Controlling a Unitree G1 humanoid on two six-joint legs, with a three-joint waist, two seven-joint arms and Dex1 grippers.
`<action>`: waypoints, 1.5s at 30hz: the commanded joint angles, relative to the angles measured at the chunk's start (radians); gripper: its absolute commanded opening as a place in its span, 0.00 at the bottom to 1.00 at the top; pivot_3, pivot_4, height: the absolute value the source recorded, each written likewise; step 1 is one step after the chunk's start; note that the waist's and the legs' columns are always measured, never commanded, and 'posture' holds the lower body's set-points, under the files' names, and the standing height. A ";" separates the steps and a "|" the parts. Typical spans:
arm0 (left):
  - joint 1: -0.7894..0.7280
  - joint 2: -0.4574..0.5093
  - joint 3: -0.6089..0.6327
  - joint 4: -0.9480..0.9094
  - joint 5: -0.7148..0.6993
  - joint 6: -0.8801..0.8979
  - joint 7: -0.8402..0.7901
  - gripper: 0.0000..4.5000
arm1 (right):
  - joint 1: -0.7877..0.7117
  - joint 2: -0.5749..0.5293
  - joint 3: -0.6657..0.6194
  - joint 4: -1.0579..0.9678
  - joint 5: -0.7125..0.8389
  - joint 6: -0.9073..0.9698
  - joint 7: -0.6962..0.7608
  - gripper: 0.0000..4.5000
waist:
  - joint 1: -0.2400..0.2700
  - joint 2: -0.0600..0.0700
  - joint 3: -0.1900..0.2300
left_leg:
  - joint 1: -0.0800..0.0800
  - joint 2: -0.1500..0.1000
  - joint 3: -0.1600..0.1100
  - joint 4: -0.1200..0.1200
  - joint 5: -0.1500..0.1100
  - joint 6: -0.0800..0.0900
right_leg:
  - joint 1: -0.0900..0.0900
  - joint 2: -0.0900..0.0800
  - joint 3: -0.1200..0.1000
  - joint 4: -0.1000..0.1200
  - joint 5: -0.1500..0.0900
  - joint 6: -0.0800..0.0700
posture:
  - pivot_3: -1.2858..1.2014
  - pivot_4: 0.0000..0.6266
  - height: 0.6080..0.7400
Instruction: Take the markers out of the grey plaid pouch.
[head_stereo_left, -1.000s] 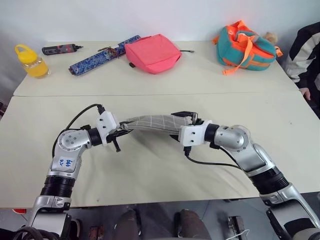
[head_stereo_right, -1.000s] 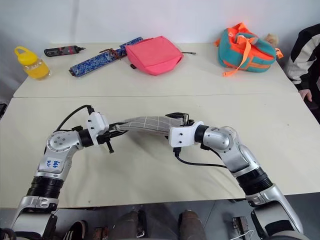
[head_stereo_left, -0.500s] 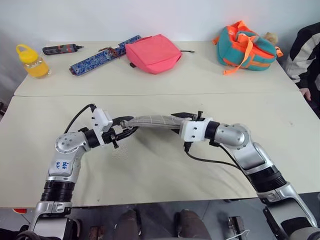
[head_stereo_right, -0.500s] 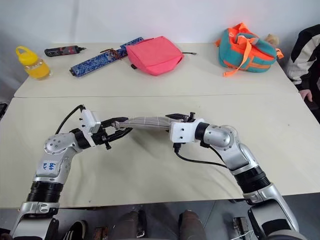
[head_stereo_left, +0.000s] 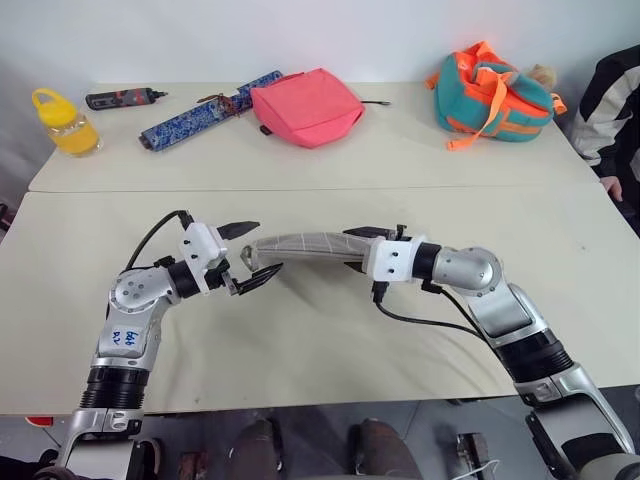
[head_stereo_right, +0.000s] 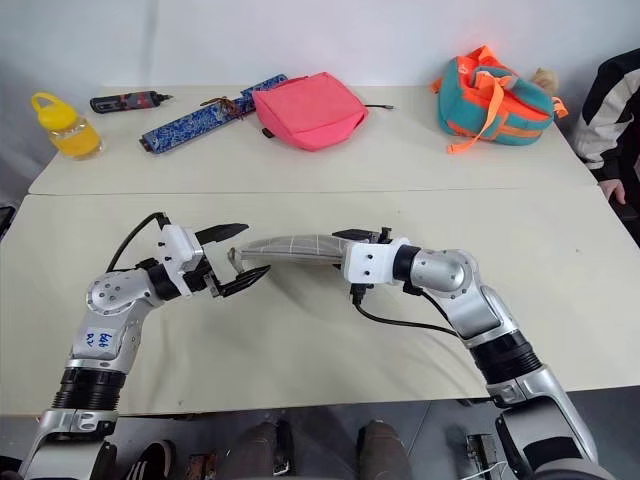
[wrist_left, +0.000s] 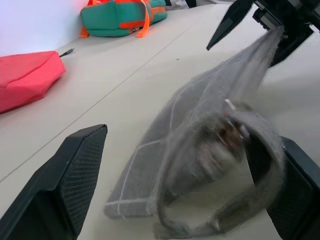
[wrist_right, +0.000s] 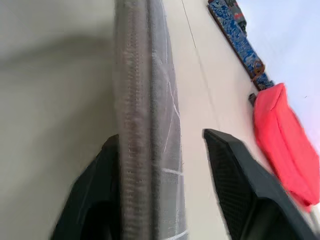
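The grey plaid pouch stretches between my two grippers above the near table. My left gripper is open, its fingers spread above and below the pouch's left end without touching it. That end sags toward the table in the left wrist view, its mouth gaping and blurred inside. No markers can be made out. My right gripper is open around the right end. The pouch lies against one finger, with a gap to the other finger.
Along the far table stand a yellow bottle, a black-and-red tool, a long blue patterned case, a pink pouch and a teal-and-orange bag. A person's striped sleeve is at the right edge.
My left gripper has let go of the pouch's left end and opened wide. That end has dropped a little. The right gripper keeps its place at the other end.
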 joint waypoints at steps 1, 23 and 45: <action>-0.005 -0.003 -0.003 -0.001 0.008 -0.027 0.003 1.00 | 0.013 -0.011 -0.022 -0.042 0.025 0.013 0.016 0.87 | 0.000 0.000 0.000 | 0.000 0.000 0.000 0.000 0.000 0.000 | 0.000 0.000 0.000 0.000 0.000 0.000 | 0.52 0.24 1.00; 0.002 0.003 0.006 0.004 0.015 -0.050 0.007 1.00 | 0.024 -0.058 -0.027 -0.055 0.019 0.014 0.083 0.11 | 0.000 0.000 0.000 | 0.000 0.000 0.000 0.000 0.000 0.000 | 0.000 0.000 0.000 0.000 0.000 0.000 | 0.52 0.24 1.00; 0.106 0.074 0.099 -0.091 -0.087 -0.117 -0.095 1.00 | -0.001 -0.035 -0.160 -0.016 0.262 0.075 0.140 0.01 | 0.000 0.000 0.000 | 0.000 0.000 0.000 0.000 0.000 0.000 | 0.001 0.000 0.000 -0.001 0.000 0.000 | 0.52 0.24 1.00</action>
